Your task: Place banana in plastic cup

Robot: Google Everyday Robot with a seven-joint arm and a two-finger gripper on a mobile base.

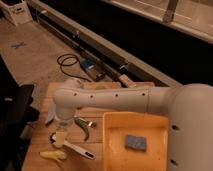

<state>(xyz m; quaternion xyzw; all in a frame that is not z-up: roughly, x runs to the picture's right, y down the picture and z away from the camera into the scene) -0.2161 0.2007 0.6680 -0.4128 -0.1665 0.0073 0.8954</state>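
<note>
Camera view: the gripper [60, 135], jaws apart, hangs below the wrist over the wooden table [34, 147]. The banana [53, 155] lies just in front of it, toward the camera, with its long axis crosswise. The white-handled utensil [76, 148] crowds one side and the table's near edge is close, so a descent from above looks clearest.

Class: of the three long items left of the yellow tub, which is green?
The curved green pepper, next to the tub; the banana is pale yellow, the utensil white-handled. The end effector hangs close beside the pepper.
</note>
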